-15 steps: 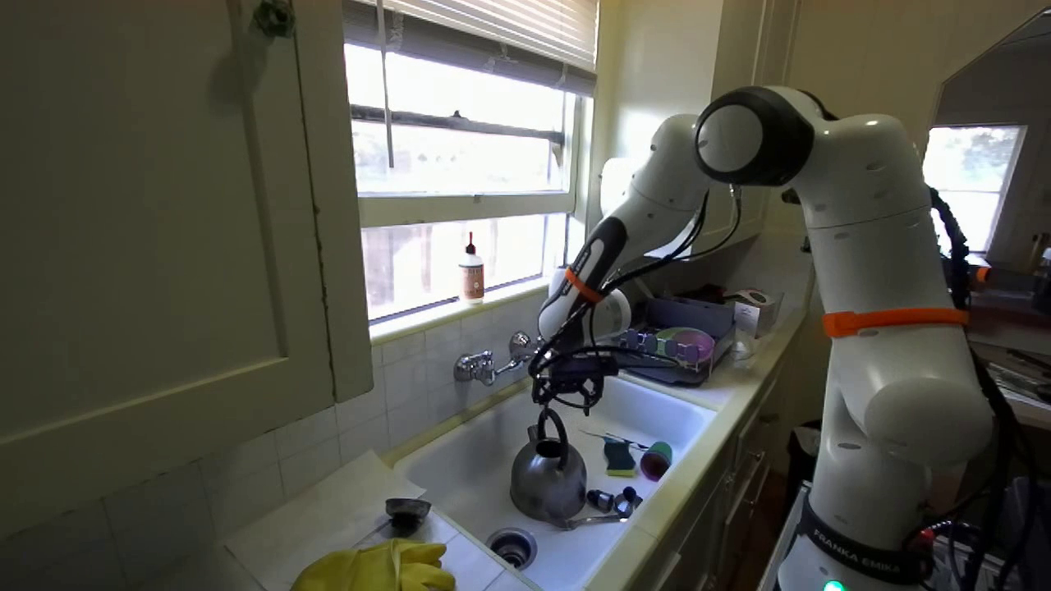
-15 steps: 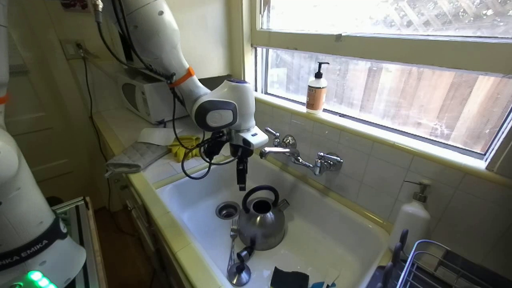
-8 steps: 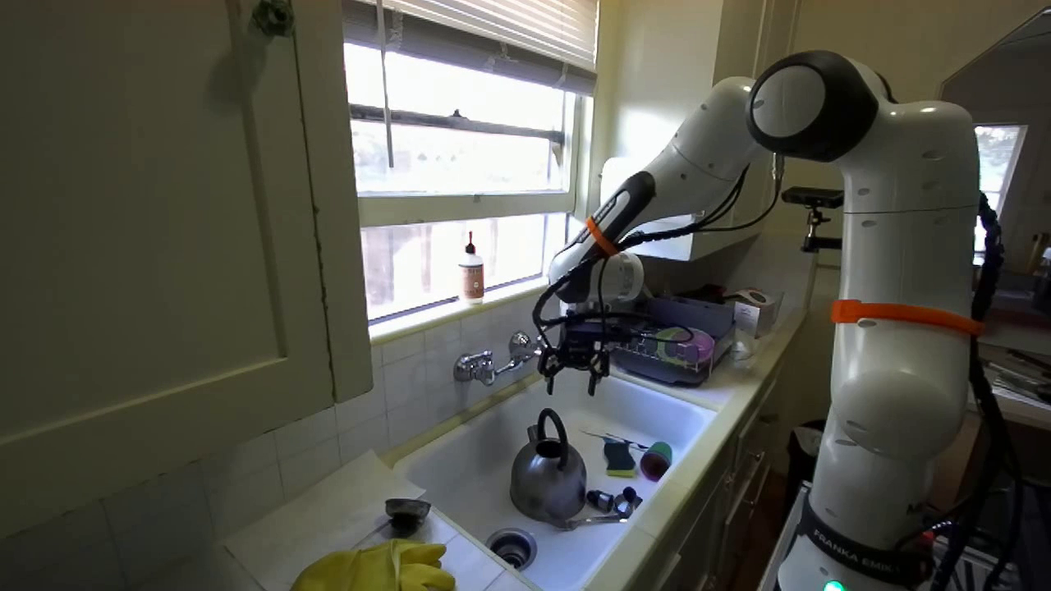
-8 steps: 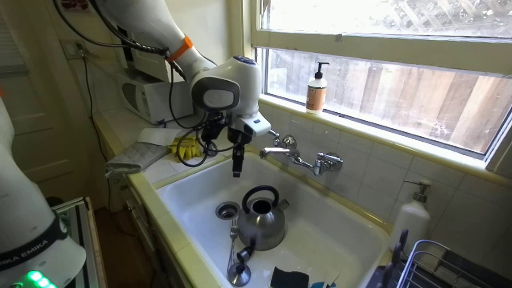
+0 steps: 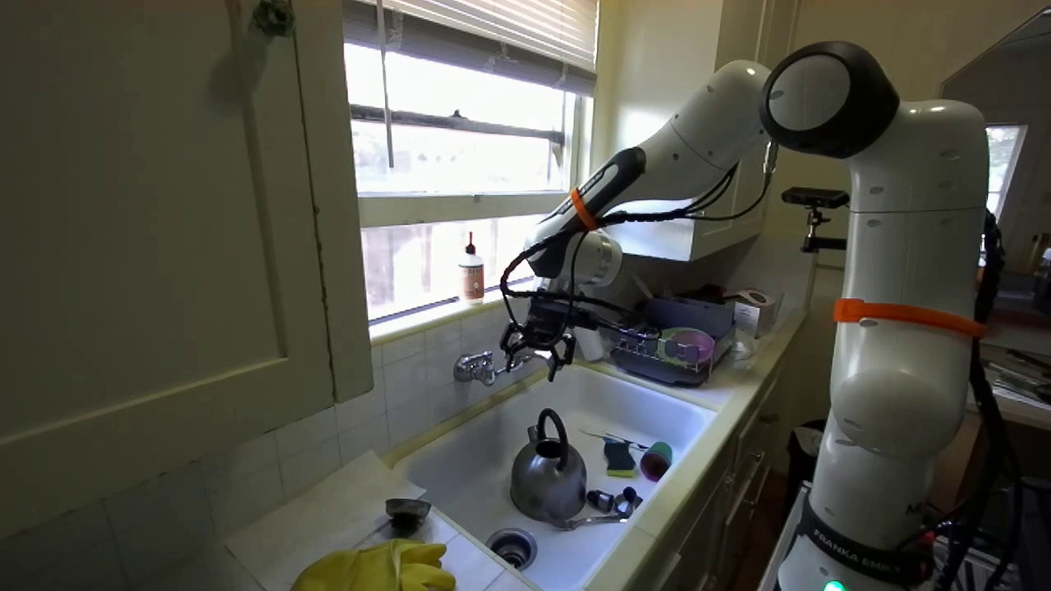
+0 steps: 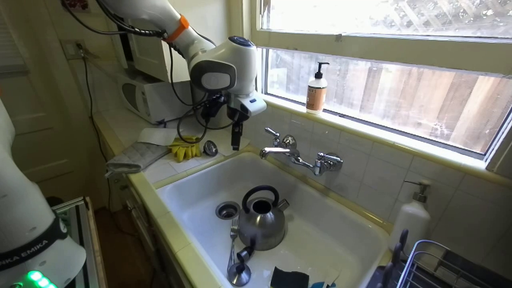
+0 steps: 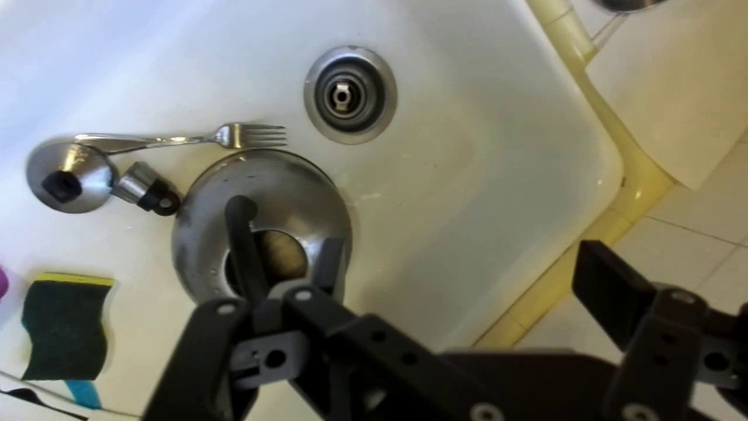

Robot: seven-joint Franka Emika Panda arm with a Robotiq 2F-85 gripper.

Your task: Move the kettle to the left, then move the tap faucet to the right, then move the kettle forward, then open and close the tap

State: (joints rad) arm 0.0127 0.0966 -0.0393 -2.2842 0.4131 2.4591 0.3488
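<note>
The shiny grey kettle (image 5: 548,488) stands upright in the white sink, its dark arched handle up, in both exterior views (image 6: 265,232). The wrist view shows the kettle (image 7: 292,187) from above, partly covered by a finger. The chrome tap faucet (image 6: 296,157) is on the tiled wall behind the sink; its spout points toward the drain end. In an exterior view the tap (image 5: 476,368) is partly hidden behind my gripper (image 5: 532,373). My gripper (image 6: 236,148) is open and empty, above the sink and higher than the kettle. Its fingers are wide apart in the wrist view (image 7: 461,251).
In the sink lie a fork (image 7: 175,141), a metal cone-shaped piece (image 7: 73,175), and, farther from the drain, a sponge (image 7: 67,327) and a cup (image 5: 656,461). Yellow gloves (image 6: 185,149) lie on the counter. A bottle (image 6: 316,94) stands on the sill. A dish rack (image 5: 665,349) stands beyond.
My gripper has risen from just above the kettle's handle and shifted toward the drain end of the sink; its open fingers now show. The kettle and the tap have not moved.
</note>
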